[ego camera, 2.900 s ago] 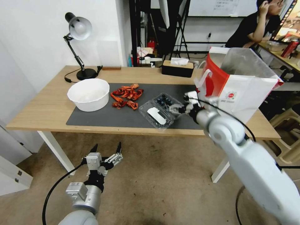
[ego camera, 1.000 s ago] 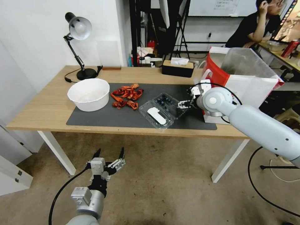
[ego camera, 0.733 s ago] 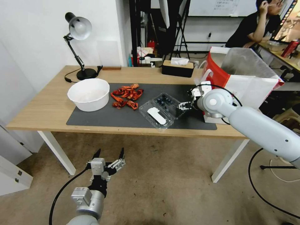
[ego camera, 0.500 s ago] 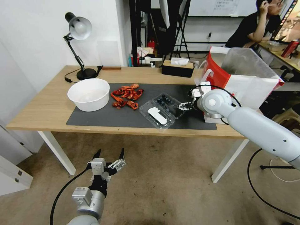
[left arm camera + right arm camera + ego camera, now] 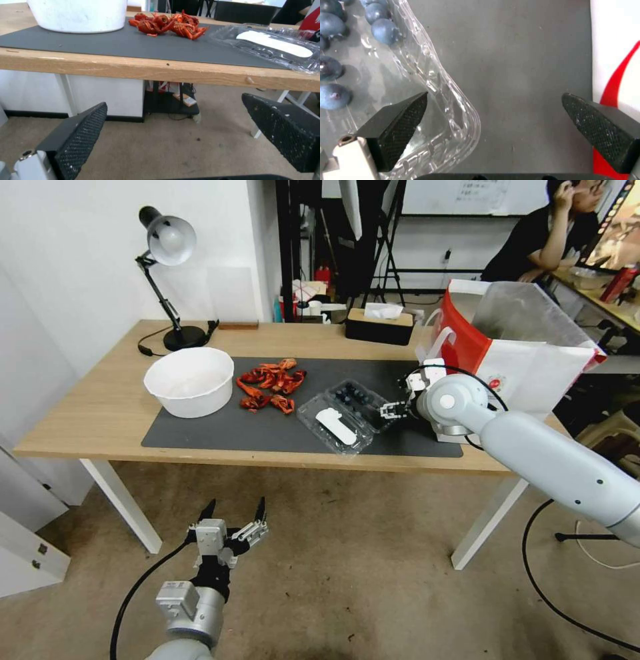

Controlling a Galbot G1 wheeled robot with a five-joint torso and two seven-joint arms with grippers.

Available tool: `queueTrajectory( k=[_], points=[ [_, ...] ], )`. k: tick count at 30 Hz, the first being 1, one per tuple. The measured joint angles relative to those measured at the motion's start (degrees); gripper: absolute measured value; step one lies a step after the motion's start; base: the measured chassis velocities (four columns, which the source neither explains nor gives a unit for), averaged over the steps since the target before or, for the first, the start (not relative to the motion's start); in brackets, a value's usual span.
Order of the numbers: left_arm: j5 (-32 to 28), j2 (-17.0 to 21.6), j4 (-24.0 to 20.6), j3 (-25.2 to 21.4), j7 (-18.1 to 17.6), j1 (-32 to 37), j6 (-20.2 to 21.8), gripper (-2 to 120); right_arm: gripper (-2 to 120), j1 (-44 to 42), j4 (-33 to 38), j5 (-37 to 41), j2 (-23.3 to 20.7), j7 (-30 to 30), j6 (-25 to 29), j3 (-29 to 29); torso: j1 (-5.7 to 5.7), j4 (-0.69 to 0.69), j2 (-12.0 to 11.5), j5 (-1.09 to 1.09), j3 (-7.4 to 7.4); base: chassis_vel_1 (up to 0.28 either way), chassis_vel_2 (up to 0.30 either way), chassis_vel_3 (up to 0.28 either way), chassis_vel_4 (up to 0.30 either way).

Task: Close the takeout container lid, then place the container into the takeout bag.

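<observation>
The takeout container (image 5: 352, 399) lies open on the dark mat, blueberries in its far half; its rim corner (image 5: 453, 110) shows close up in the right wrist view. The lid (image 5: 333, 425) with its white sticker lies flat toward the table's front edge and appears as lid (image 5: 276, 47) in the left wrist view. My right gripper (image 5: 393, 410) is open at the container's right corner; one of its fingers (image 5: 400, 122) sits over the clear rim. The takeout bag (image 5: 513, 360) stands open at the right. My left gripper (image 5: 230, 517) is held open in front of the table.
A white bowl (image 5: 189, 380) and a pile of red crayfish shells (image 5: 270, 383) sit on the mat (image 5: 220, 430) to the left. A black tissue box (image 5: 379, 325) and a desk lamp (image 5: 167, 260) stand at the back of the table.
My right arm swung round and lowered, and its gripper now sits at the container's right corner. The left arm sank slightly.
</observation>
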Motion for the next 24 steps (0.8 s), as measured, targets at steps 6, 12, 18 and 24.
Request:
queueTrajectory(
  k=[6, 12, 18, 24],
  points=[
    [0.09, 0.11, 0.00, 0.00, -0.09, 0.07, -0.09, 100, 100, -0.01, 1.29, 1.73, -0.60, 2.06, 0.00, -0.01, 0.00, 0.00, 0.00, 0.00, 0.00, 0.000, 0.000, 0.000, 0.000],
    [0.33, 0.12, -0.13, 0.12, -0.19, 0.18, -0.19, 100, 100, -0.60, 3.42, 3.28, -1.83, 3.54, 0.00, -0.05, 0.00, -0.01, 0.00, 0.00, 0.00, 0.000, 0.000, 0.000, 0.000],
    [0.54, 0.02, -0.23, 0.19, -0.32, 0.31, -0.38, 100, 100, -1.29, 4.89, 4.89, -2.28, 4.70, 0.01, 0.13, 0.00, 0.00, 0.00, 0.00, 0.00, 0.000, 0.000, 0.000, 0.000],
    [0.71, -0.20, -0.26, 0.26, -0.42, 0.42, -0.54, 100, 100, -1.73, 5.65, 5.96, -2.59, 5.24, 0.01, 0.36, 0.00, 0.00, 0.00, 0.00, 0.00, 0.000, 0.000, 0.000, 0.000]
  ],
)
